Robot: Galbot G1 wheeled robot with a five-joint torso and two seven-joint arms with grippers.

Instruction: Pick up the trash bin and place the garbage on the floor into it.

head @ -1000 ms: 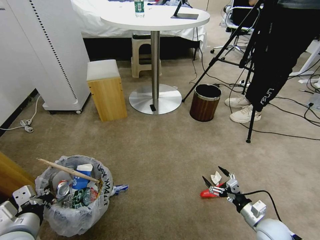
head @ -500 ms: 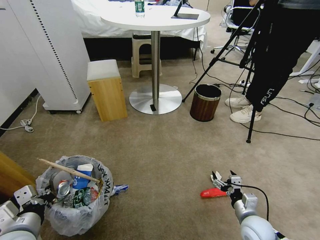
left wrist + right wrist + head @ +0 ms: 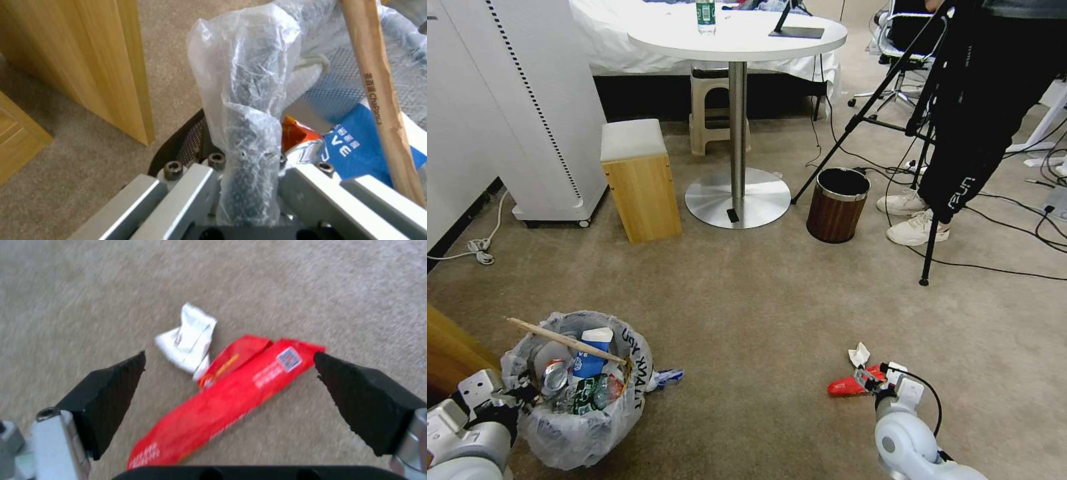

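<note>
- The left gripper [image 3: 247, 186] is clamped on the near rim of the trash bin [image 3: 577, 427], its jaws pinching the mesh wall and the clear bag liner [image 3: 245, 100] together.
- The bin sits low at the robot's left, just beside a wooden cabinet panel [image 3: 89, 60].
- Inside the bin: a blue-and-white paper cup [image 3: 590, 353], a crushed can [image 3: 552, 375], a green-labelled bottle [image 3: 590, 393], and a wooden stick [image 3: 564, 340] lying across the rim.
- A small blue-and-white scrap [image 3: 666, 378] lies on the floor [image 3: 747, 300] touching the bin's right side.
- The right gripper [image 3: 229, 373] hangs over the carpet at the robot's right, jaws spread wide apart with nothing between them touching.
- Beneath it lies a red snack bag [image 3: 227, 396], flat on the floor, its far end between the two black fingertips [image 3: 111, 390].
- A crumpled white tissue [image 3: 189, 336] touches the bag's far end.
- Well apart, by the round table [image 3: 737, 33], stands a brown wood-grain bin [image 3: 835, 207].
</note>
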